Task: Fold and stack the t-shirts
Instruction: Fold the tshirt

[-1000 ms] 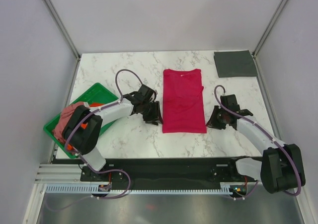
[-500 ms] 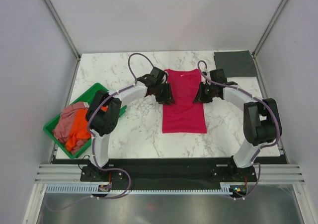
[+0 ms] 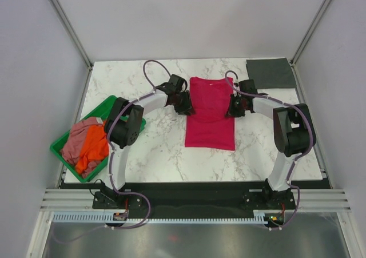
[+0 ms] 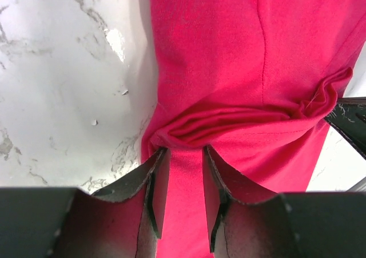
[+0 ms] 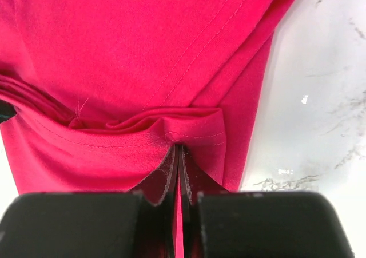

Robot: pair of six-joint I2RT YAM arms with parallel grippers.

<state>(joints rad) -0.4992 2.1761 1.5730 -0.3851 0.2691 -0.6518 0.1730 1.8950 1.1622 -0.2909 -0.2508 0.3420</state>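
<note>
Currently on the table (image 3: 154,149): 4 t-shirts, 1 tray, 2 hands.

Item 1, crimson-red t-shirt (image 3: 210,115): lies flat at the middle of the table, collar toward the far edge, hem toward the near edge. Sides are already turned in to make a long narrow panel. It is creased across the middle between the 2 hands.

Item 2, left hand (image 3: 183,103): at the shirt's left edge. The left wrist view (image 4: 186,155) shows its fingers (image 4: 157,183) part open at the edge of the fold, with the red cloth beneath and beyond them.

Item 3, right hand (image 3: 233,106): at the shirt's right edge, level with the left. In its wrist view (image 5: 178,152) it is clenched tight on a thin pinch of the folded edge.

Item 4, dark grey t-shirt (image 3: 270,73): folded, at the far right corner.

Item 5, green plastic tray (image 3: 111,106): at the left edge, holding the orange t-shirt (image 3: 94,146) and dusty pink t-shirt (image 3: 80,135), both unfolded.

Step in hand, as judged: the cross fold of item 1.

Risks:
- The 2 grips differ, so the bulkier left gather may slip and skew the fold.
- Either hand may catch only the upper layer, letting the tucked sides fall open.
- Unequal travel of the 2 hands would twist the panel.
</note>
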